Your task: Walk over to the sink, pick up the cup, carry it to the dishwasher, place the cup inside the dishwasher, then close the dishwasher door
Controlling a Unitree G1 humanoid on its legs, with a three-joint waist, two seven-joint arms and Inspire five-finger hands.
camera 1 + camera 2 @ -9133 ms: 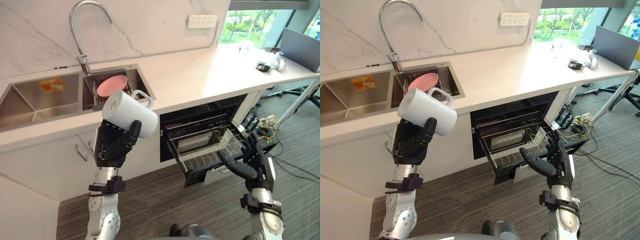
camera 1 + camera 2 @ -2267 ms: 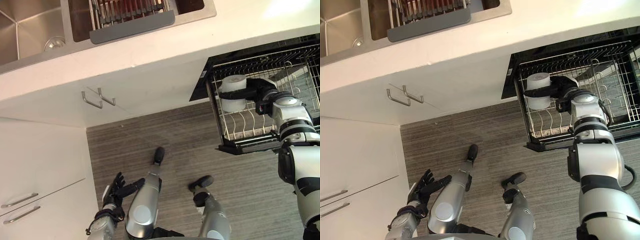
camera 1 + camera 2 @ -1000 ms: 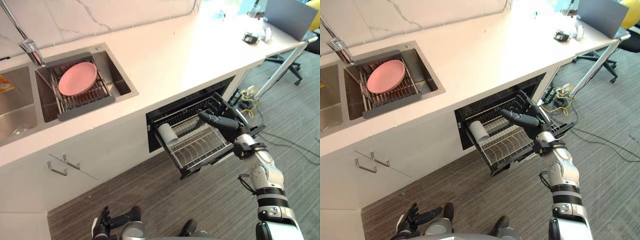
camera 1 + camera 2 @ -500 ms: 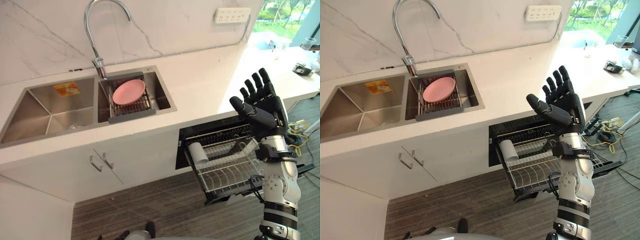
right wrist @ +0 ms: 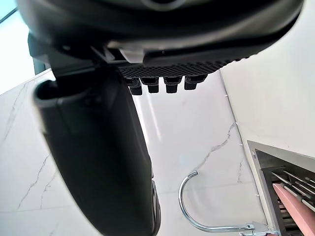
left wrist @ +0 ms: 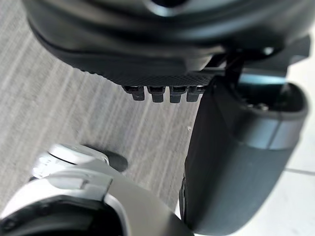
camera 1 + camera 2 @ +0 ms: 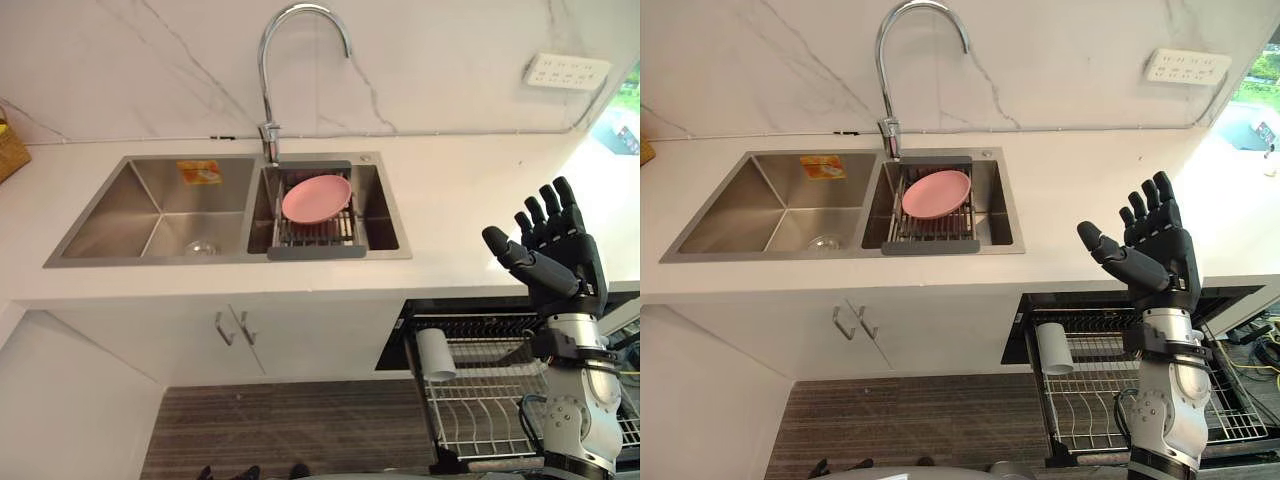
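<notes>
Cup [image 7: 436, 354] sits in the pulled-out wire rack [image 7: 480, 418] of the dishwasher [image 7: 1090, 300], at the rack's left end, close under the counter [image 7: 460, 215] edge. No hand is on it.

Right hand [image 7: 555, 255] is raised over the counter's front edge, above the cup and off to its right, well apart from it. Fingers are straight and spread, thumb stuck out to the side, nothing in it. Its own wrist view shows the same: fingers running straight away from the camera, the marble wall and the faucet [image 5: 206, 216] beyond.

Cup reads as a plain white cylinder. It looks to be lying on its side, long axis running from the dishwasher opening out toward the rack's front, roughly square to the counter edge. One round end faces back toward the opening. Can't tell whether that end is the mouth or the base, and I can't make out the handle.

Left hand [image 6: 147, 44] hangs low over the grey floor [image 6: 59, 108], fingers loose and straight, thumb extended, grasping nothing.

Sink [image 7: 110, 215] is well off to the cup's left, up on the counter. A pink plate [image 7: 316, 198] rests on a drainer in its right basin. Dishwasher stands open.
</notes>
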